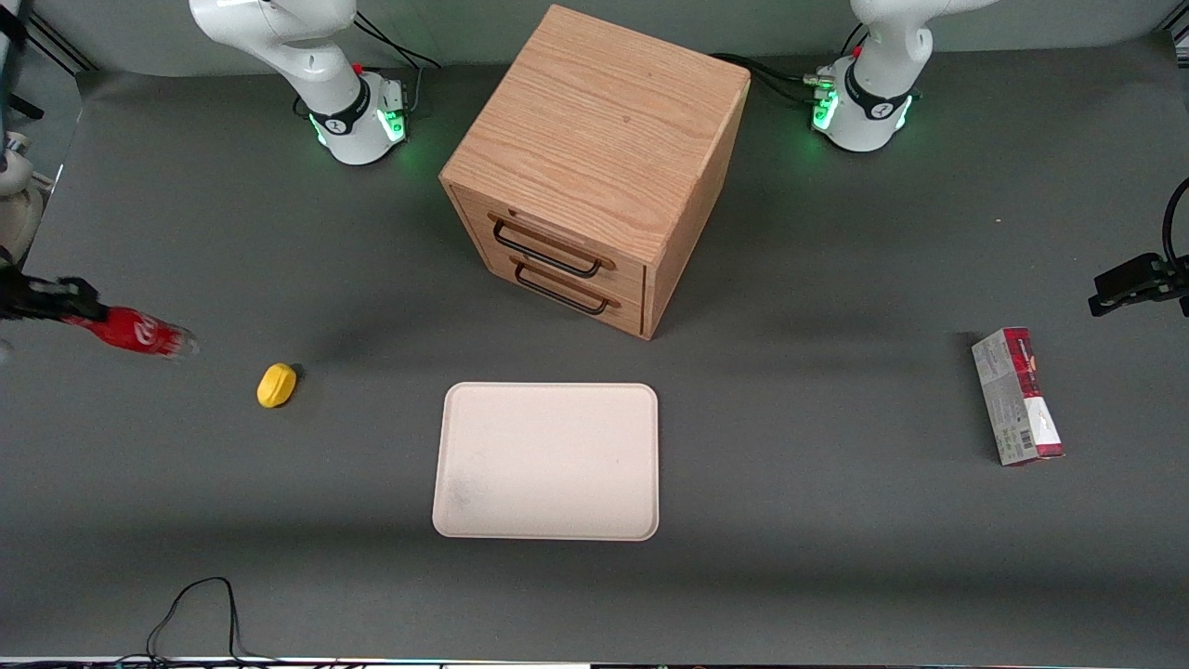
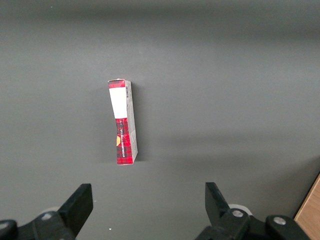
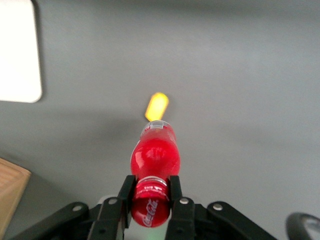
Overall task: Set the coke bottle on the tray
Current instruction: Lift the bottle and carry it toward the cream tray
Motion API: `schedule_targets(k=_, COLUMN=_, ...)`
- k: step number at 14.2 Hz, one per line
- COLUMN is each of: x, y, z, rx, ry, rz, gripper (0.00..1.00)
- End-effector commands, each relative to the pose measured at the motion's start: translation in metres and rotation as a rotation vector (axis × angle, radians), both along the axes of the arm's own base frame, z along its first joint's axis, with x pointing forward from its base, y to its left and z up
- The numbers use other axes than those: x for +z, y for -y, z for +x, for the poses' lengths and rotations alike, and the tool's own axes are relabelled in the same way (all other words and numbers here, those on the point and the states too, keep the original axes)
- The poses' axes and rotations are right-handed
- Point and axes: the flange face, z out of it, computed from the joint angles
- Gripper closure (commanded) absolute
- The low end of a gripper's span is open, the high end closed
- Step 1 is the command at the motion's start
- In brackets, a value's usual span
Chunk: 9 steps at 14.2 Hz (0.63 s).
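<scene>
Front view: hand (image 1: 70, 305) at working arm's end of surface (image 1: 836, 520), clamped on coke bottle (image 1: 139, 332), bottle held tilted above surface, near lemon (image 1: 276, 385). Tray (image 1: 546, 461) in front of cabinet (image 1: 594, 167), well apart from bottle.
Right wrist view: fingers (image 3: 176, 197) grip bottle (image 3: 154, 172) either side; lemon (image 3: 156, 106) and tray (image 3: 17, 50) below.

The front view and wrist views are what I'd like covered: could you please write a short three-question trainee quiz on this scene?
1. True or false: the small red coke bottle lies on the cream-white rectangular tray.
2. What grips the bottle?
3. Which sits nearer the tray: (a) yellow lemon-shaped object, (b) red-and-grey carton?

Key: 1. False; it is held in the air toward the working arm's end. 2. The right gripper, shut on it. 3. a.
</scene>
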Motion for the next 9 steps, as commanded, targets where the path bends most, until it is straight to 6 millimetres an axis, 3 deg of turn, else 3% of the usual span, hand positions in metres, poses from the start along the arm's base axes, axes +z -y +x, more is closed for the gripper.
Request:
schedule_targets(k=1, x=-0.019, y=-0.060, z=0.048, rx=-0.111, ry=-0.001, rz=0.036, gripper=1.00)
schedule_targets(k=6, x=-0.081, y=-0.170, z=0.110, rx=-0.293, ry=0.015, rz=0.088, gripper=1.00)
schedule_targets(k=9, x=-0.116, y=-0.230, z=0.126, rx=-0.344, ry=0.090, rz=0.110, gripper=1.00)
